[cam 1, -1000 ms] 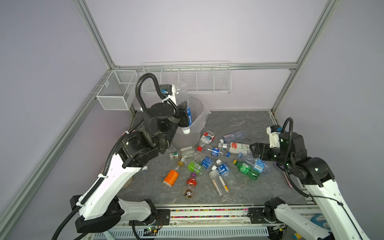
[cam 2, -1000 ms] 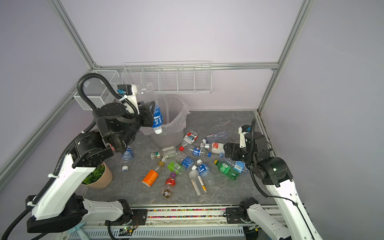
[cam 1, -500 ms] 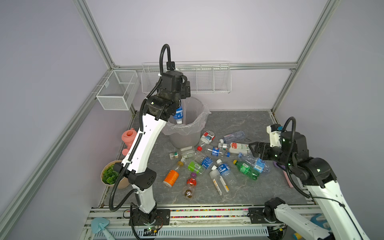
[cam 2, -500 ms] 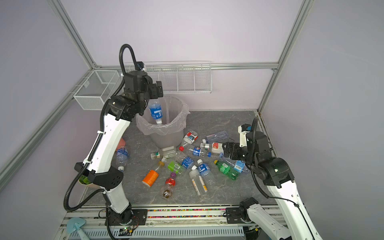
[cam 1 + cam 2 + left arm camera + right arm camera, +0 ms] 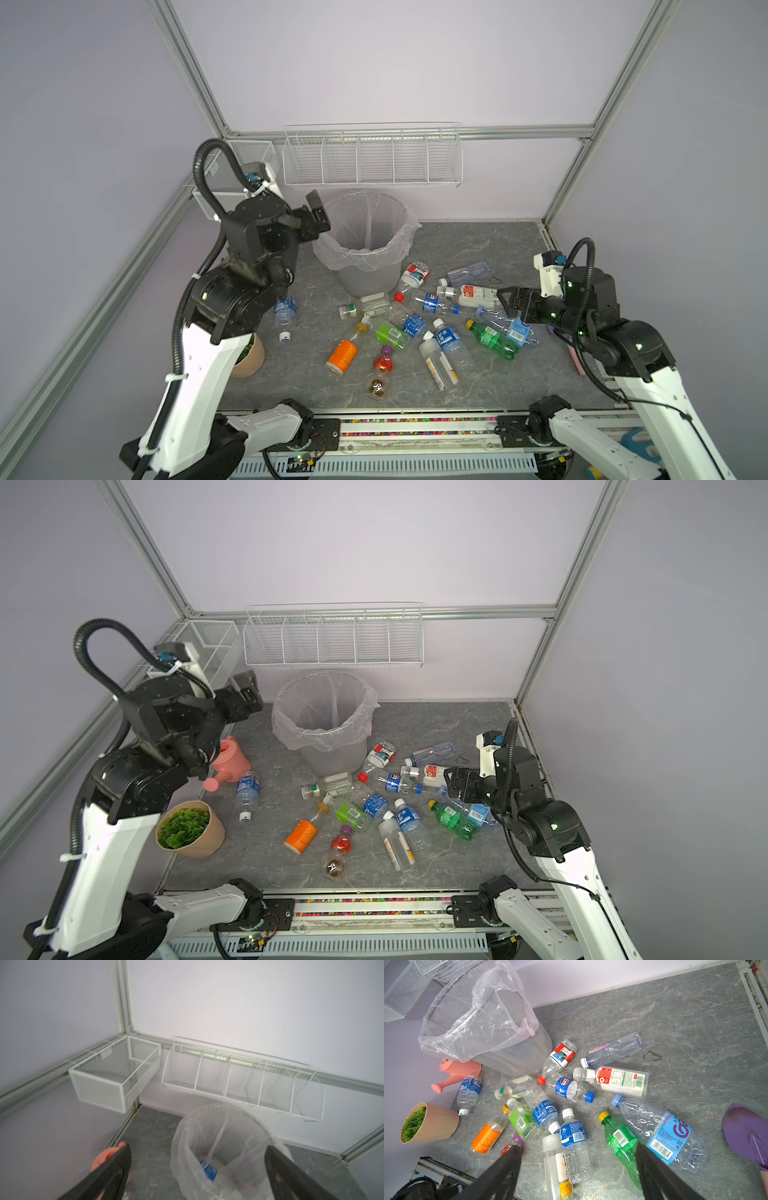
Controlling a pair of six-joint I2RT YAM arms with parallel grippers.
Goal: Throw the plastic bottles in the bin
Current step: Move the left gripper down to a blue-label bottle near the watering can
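Your left claw (image 5: 318,214) hangs wide and empty beside the bin (image 5: 365,274), since a blurred blue-labelled bottle (image 5: 208,1171) seemingly lies inside.

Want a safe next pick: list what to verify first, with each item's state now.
1. Left gripper open and empty: ok.
2. Right gripper open and empty: ok.
3. Bin upright, liner in place: ok.
4. Blue-labelled bottle inside the bin: ok.
5. Table cleared of plastic bottles: not ok, many lie there.
6. Green bottle free of the large clear bottle beside it: cannot tell.
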